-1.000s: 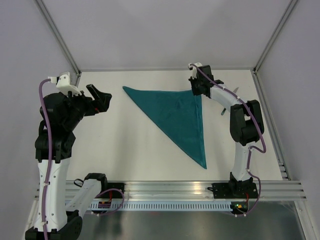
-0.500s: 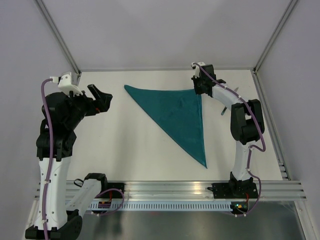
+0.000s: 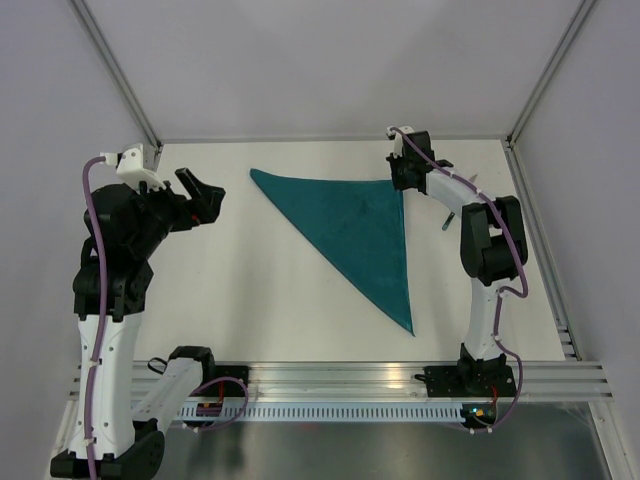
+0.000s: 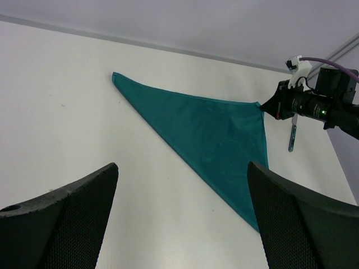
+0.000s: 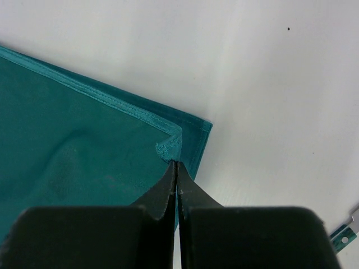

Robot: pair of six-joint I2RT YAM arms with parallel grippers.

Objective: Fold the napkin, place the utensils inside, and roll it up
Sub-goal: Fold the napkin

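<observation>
Napkin [image 3: 360, 225] tugged rightward; right jaws clamp corner, left jaws wide.

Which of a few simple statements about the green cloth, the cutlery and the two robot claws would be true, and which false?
1. The napkin lies folded into a triangle. True.
2. The left gripper is pinching the napkin. False: its jaws stand open and it is off to the cloth's left, not touching it.
3. The right gripper is shut on the napkin's far right corner. True.
4. A utensil rests on top of the napkin. False: it lies on the bare table, to the right of the cloth.
5. The napkin is rolled up. False: it lies flat.
</observation>
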